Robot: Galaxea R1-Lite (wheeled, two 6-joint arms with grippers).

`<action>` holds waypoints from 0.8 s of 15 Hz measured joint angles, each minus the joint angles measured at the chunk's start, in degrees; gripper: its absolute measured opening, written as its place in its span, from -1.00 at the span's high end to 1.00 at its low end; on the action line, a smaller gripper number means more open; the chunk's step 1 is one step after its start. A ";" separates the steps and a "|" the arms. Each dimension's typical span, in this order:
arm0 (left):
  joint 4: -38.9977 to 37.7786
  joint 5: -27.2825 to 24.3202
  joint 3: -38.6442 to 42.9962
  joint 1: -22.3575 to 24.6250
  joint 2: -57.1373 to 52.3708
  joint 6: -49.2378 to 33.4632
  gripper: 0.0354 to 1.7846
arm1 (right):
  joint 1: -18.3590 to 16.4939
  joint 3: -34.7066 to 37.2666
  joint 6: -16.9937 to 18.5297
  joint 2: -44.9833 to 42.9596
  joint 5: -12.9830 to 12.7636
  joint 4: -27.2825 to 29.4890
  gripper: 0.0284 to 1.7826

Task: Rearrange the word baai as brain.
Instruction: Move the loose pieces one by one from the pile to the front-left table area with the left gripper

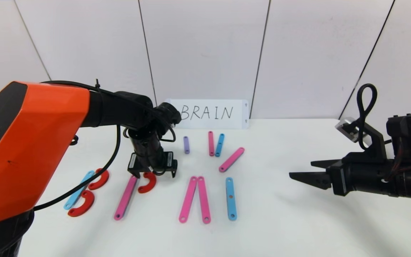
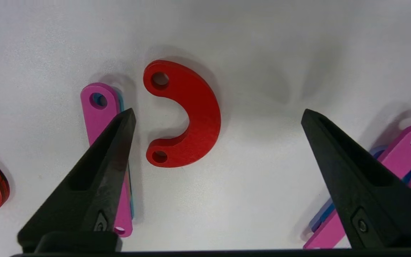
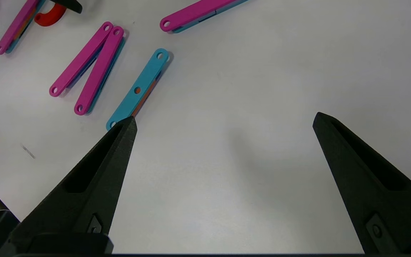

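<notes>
Red and pink pieces lay flat on the white counter (image 1: 298, 228), making big letters. At the far left, about nine o'clock, a blue bar (image 1: 79, 190) lay with two red curves (image 1: 99, 179) touching it. Next came a long pink bar (image 1: 126, 197) with a red C-shaped curve (image 1: 147, 182) just beside its top end, and the two were a tiny bit apart. The left tool (image 1: 153, 174) hung right over that red curve. Its two black fingers (image 2: 95, 178) were spread wide, one over the pink bar and one on the other side of the curve, and they pinched nothing. In the middle, two pink bars (image 1: 194, 199) leaned together at the top like a tent. One blue bar (image 1: 231, 198) lay straight just beside them. Toward twelve o'clock lay a small purple bar (image 1: 186, 145), a pink and blue pair (image 1: 215, 144), and a tilted pink bar (image 1: 231, 159). Behind them a white card (image 1: 209, 113) stood against the wall. The right tool (image 1: 300, 170) waited at three o'clock, well apart from the letters, with its fingers spread wide and holding nothing.
</notes>
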 joint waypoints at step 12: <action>-10.06 0.94 -9.48 0.09 2.90 2.08 -0.95 | -0.02 0.00 0.05 -0.13 -0.02 0.00 -0.94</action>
